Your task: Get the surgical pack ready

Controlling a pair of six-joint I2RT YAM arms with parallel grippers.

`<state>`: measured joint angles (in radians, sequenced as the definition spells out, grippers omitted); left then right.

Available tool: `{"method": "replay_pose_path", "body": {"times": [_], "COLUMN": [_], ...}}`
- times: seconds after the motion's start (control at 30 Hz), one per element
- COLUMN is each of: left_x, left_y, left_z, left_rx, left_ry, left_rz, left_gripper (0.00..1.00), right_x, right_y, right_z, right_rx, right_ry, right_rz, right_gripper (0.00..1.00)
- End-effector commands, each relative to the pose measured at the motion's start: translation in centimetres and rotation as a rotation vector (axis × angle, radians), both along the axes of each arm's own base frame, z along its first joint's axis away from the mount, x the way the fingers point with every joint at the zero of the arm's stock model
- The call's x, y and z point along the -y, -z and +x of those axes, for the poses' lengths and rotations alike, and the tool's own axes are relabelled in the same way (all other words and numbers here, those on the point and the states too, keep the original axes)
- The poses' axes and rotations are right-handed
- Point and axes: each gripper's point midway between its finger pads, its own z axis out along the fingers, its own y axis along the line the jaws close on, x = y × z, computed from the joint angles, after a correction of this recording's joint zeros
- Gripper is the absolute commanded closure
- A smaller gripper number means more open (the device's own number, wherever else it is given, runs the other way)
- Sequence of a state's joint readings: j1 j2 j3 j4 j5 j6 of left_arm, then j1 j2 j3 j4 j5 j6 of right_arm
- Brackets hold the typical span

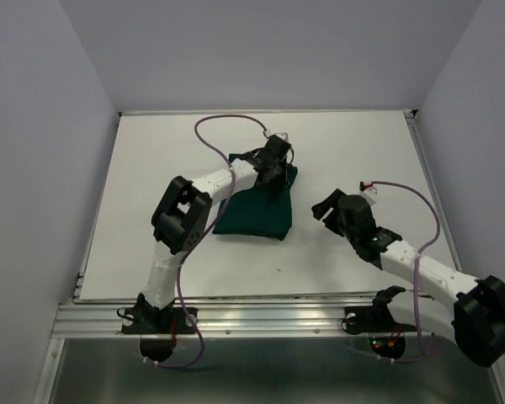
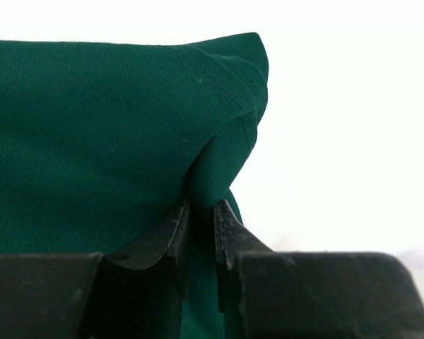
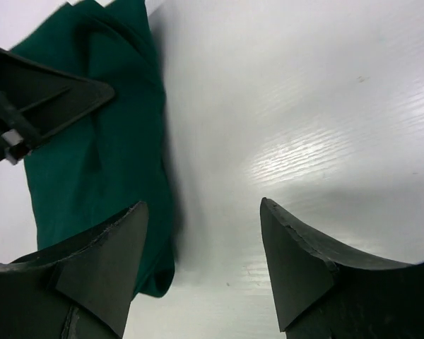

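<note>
The surgical pack shows as a folded dark green cloth bundle [image 1: 252,215] lying on the white table, left of centre. My left gripper [image 1: 278,172] reaches over it to its far right corner. In the left wrist view that gripper [image 2: 200,205] is shut on a raised fold of the green cloth [image 2: 92,127]. My right gripper [image 1: 324,206] hovers low over the table just right of the bundle. Its jaws [image 3: 201,205] stand wide open with only bare table between them, and the cloth [image 3: 106,141] lies beside the left finger. Whatever the cloth wraps is hidden.
The white table [image 1: 353,151] is boxed in by pale walls on three sides. A metal rail [image 1: 261,316] runs along the near edge by the arm bases. Purple cables [image 1: 227,122] loop above both arms.
</note>
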<state>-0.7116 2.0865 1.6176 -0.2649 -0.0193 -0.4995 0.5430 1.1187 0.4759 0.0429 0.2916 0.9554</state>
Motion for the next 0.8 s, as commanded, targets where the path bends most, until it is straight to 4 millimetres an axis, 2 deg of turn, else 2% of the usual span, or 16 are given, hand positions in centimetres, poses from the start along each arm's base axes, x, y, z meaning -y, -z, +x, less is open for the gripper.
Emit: {"method": "replay_pose_path", "body": {"times": [0.0, 0.03, 0.07, 0.13, 0.17, 0.27, 0.33, 0.37, 0.4, 0.47, 0.5, 0.57, 0.6, 0.67, 0.7, 0.77], "left_x": [2.1, 2.2, 2.9, 3.5, 4.4, 5.5, 5.7, 5.8, 6.0, 5.6, 5.2, 4.6, 3.9, 2.9, 2.3, 1.6], "left_y": [-2.4, -2.2, -3.3, -1.8, -2.4, -3.7, -5.4, -6.0, -7.7, -8.9, -10.9, -12.7, -14.6, -16.7, -19.3, -21.5], "left_z": [2.9, 3.1, 3.8, 3.7, 4.2, 3.6, 3.0, 2.6, 2.0, 1.2, 0.7, 0.1, -0.4, -1.1, -1.9, -2.7], "left_rx": [0.083, 0.081, 0.097, 0.058, 0.069, 0.077, 0.096, 0.098, 0.116, 0.124, 0.152, 0.178, 0.21, 0.272, 0.317, 0.36], "left_ry": [-0.084, -0.089, -0.083, -0.066, -0.05, -0.009, 0.016, 0.029, 0.044, 0.06, 0.067, 0.073, 0.069, 0.065, 0.071, 0.085], "left_rz": [-0.046, -0.042, -0.062, -0.038, -0.052, -0.047, -0.056, -0.058, -0.071, -0.06, -0.074, -0.079, -0.087, -0.042, -0.063, -0.078], "left_gripper": [1.0, 1.0, 1.0, 0.91, 0.76, 0.49, 0.21, 0.12, 0.06, 0.05, 0.05, 0.04, 0.04, 0.03, 0.03, 0.03], "right_x": [4.4, 4.7, 5.3, 6.2, 6.4, 7.3, 7.7, 8.2, 8.3, 8.6, 8.8, 9.3, 9.5, 10.4, 10.7, 11.4], "right_y": [-2.1, -2.7, -3.3, -4.6, -4.8, -5.2, -5.0, -4.7, -4.4, -4.0, -3.7, -3.5, -3.7, -3.7, -4.1, -4.3], "right_z": [-0.7, -0.7, -0.7, -1.1, -1.2, -1.8, -2.2, -2.2, -2.3, -2.6, -2.8, -3.0, -3.0, -3.3, -3.2, -3.2], "right_rx": [0.018, 0.031, 0.051, 0.086, 0.092, 0.084, 0.066, 0.058, 0.052, 0.033, 0.02, 0.005, 0.001, -0.018, -0.021, -0.029], "right_ry": [0.123, 0.133, 0.158, 0.185, 0.192, 0.211, 0.219, 0.232, 0.236, 0.243, 0.243, 0.257, 0.265, 0.291, 0.295, 0.305], "right_rz": [-0.14, -0.143, -0.156, -0.163, -0.165, -0.19, -0.207, -0.217, -0.224, -0.24, -0.254, -0.279, -0.291, -0.337, -0.361, -0.415], "right_gripper": [0.29, 0.29, 0.26, 0.23, 0.23, 0.21, 0.2, 0.18, 0.15, 0.09, 0.07, 0.02, 0.0, 0.0, 0.0, 0.0]}}
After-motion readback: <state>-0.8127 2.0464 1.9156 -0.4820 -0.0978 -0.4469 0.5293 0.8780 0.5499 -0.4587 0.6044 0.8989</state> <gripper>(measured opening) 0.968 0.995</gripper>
